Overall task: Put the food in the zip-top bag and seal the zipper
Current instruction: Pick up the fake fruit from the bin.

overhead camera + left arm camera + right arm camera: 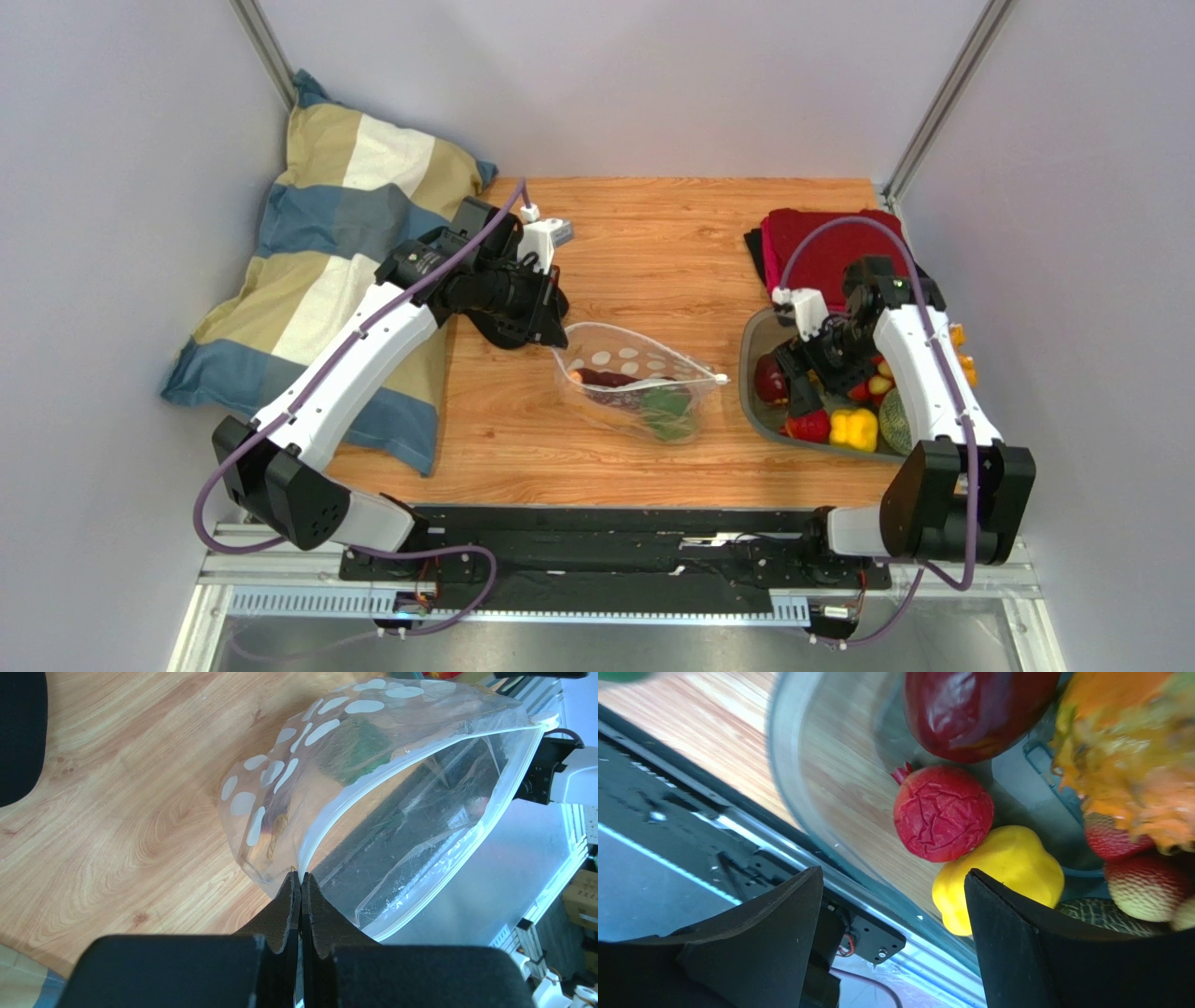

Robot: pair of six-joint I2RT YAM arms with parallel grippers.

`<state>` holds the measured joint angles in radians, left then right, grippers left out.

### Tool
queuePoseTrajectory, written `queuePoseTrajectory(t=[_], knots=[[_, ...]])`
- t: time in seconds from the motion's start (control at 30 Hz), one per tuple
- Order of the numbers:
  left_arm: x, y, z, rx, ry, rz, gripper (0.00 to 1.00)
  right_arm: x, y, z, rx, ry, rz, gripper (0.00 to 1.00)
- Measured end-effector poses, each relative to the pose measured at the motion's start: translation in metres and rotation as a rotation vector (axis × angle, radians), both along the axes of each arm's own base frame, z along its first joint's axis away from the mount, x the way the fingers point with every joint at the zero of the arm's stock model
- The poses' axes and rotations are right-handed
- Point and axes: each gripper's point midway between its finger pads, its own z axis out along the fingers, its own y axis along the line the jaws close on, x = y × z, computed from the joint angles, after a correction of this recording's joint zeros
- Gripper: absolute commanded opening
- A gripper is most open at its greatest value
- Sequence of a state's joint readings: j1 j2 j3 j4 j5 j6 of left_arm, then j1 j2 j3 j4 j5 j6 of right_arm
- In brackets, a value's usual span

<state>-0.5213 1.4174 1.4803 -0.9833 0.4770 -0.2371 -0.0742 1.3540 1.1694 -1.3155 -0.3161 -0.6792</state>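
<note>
The clear dotted zip-top bag [631,375] lies mid-table with its mouth held open. My left gripper [558,336] is shut on the corner of its mouth edge, pinching the whitish zipper [393,766] between the fingertips [300,876]. Green food [354,745] and a dark red piece [610,378] lie inside the bag. My right gripper [892,873] hangs open over the grey tray [787,763], holding nothing. A cracked red fruit [943,812] lies just ahead of it. The yellow pepper [1001,875] sits against the right finger [1011,938].
The tray [752,399] at the right also holds a dark red fruit [976,707], an orange-yellow piece [1130,756] and strawberries [1148,885]. A red cloth [828,245] lies behind it. A striped pillow [337,280] covers the table's left side.
</note>
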Motion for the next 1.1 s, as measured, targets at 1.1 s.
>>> queuePoseTrajectory(t=[1.1], knots=[[0.002, 0.001, -0.003, 0.008, 0.001, -0.009, 0.0, 0.015, -0.011, -0.039, -0.084, 0.035, 0.031, 0.41]])
